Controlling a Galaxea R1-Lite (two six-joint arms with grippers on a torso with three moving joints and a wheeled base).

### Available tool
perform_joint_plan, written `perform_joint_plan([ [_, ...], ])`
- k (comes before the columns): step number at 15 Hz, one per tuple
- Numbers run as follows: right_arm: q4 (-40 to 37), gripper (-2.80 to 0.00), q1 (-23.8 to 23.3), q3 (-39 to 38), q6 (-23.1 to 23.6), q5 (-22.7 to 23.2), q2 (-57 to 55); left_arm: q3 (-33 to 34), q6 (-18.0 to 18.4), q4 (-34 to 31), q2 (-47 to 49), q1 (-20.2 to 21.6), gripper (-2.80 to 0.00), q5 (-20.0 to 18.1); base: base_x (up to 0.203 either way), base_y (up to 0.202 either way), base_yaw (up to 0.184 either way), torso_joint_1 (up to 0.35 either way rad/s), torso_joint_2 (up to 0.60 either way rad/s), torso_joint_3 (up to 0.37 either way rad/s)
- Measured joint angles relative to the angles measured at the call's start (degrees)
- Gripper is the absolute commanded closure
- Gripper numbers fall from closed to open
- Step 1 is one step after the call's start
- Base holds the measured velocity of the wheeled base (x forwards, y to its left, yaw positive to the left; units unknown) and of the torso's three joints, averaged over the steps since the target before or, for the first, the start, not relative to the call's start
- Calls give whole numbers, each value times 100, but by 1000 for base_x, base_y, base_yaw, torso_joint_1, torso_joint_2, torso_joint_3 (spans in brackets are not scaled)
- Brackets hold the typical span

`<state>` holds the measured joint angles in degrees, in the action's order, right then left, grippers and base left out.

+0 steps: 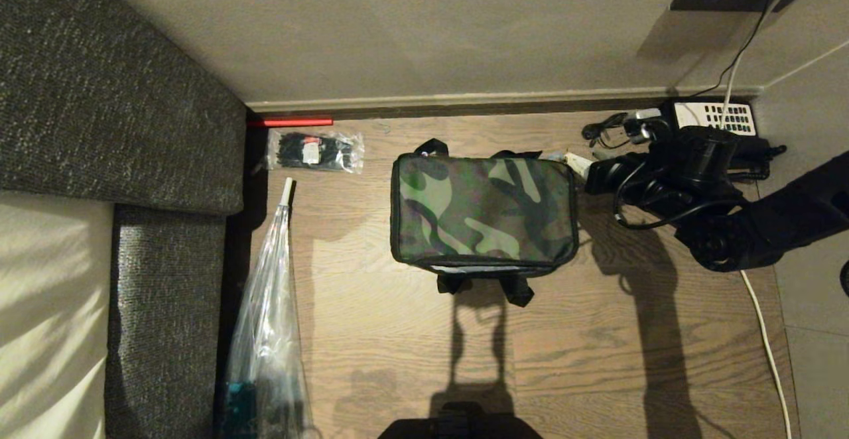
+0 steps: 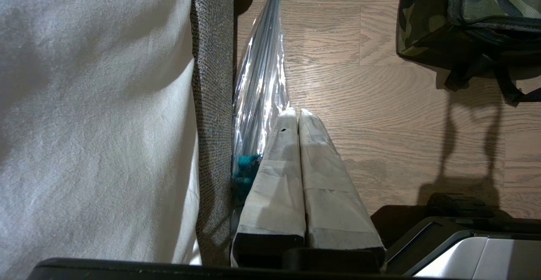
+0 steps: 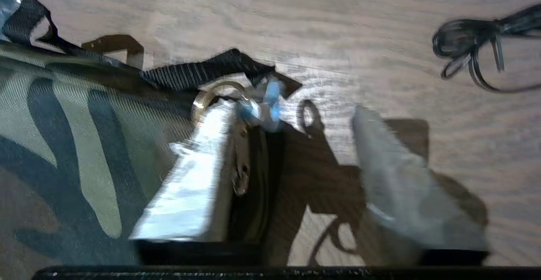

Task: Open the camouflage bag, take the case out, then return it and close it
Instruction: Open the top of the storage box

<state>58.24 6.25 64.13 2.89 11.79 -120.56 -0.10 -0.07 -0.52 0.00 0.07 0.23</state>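
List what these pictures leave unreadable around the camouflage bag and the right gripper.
- Case: unseen in every view; the camouflage bag has its lid down.
- Zip pull: right wrist view, blurred near the right gripper, whose fingers stand apart.
- Telephone: head view, partly behind the arm.

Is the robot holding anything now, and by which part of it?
Nothing. The right gripper is open beside the camouflage bag, near its zipper ring; the left gripper is shut and empty.
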Motion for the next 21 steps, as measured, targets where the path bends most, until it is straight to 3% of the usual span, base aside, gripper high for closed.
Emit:
perform_joint_plan([
  [6,-22,-280,-66,-1656,-15,39,659,0,0,0,0,0,0,2,0,0,0,0,0,0],
  [9,-258,-280,-72,-1921,-65,65,955,0,2,0,0,0,0,0,0,0,0,0,0,0],
  [11,-351,-280,-46,-2074,-484,67,1156,0,0,0,0,0,0,2,0,0,0,0,0,0],
  [15,-782,-280,560,-2280,-1931,58,1314,0,0,0,0,0,0,-1,0,0,0,0,0,0],
  [21,-661,-280,972,-2103,-2102,-227,844,0,0,1,0,0,0,-1,0,0,0,0,0,0],
])
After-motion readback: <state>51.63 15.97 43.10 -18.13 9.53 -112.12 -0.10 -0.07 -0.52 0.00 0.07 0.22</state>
